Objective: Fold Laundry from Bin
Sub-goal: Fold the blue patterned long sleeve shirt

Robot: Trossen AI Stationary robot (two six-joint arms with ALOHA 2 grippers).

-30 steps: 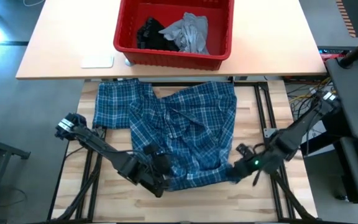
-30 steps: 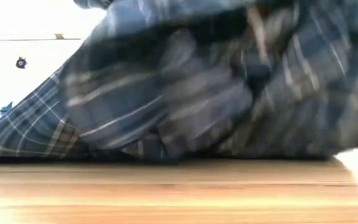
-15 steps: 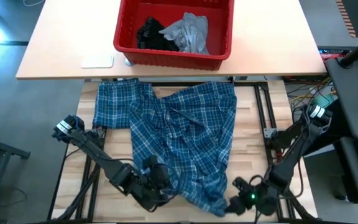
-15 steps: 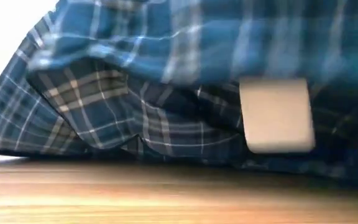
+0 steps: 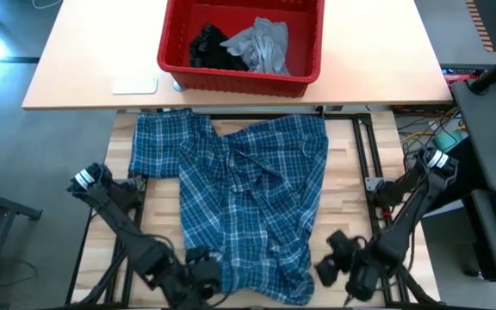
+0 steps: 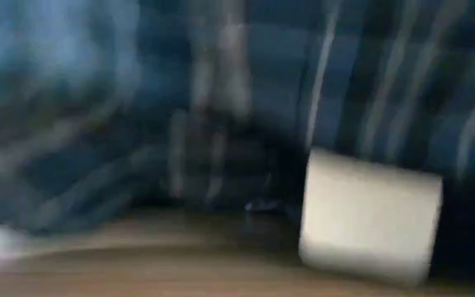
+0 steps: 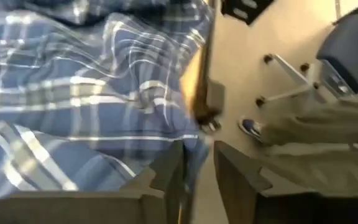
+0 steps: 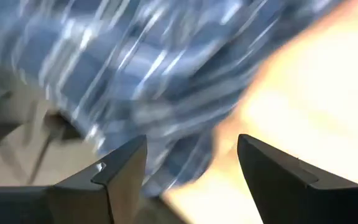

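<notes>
My left gripper [image 5: 203, 274] sits at the near edge of the tabletop [image 5: 166, 220], beside the hem of the plaid shirt [image 5: 252, 202]. In the left wrist view my fingers [image 7: 166, 169] stand slightly apart, with a fold of the hem lying in the narrow gap; whether it is clamped cannot be determined. My right gripper [image 5: 336, 265] sits near the near-right corner, just beside the shirt's right hem, fingers [image 8: 123, 168] spread wide with nothing between them.

The shirt lies spread along the tabletop's centre, its collar end toward the far edge and its hem reaching the near edge. The red bin [image 5: 172, 53] stands on the adjoining table beyond the far edge, holding the grey T-shirt [image 5: 263, 45] and the black garment [image 5: 209, 47].

Change from one second ago: both grippers have drawn back toward the near edge, stretching the hem with them. The right gripper, formerly pinching the hem, has released it.
</notes>
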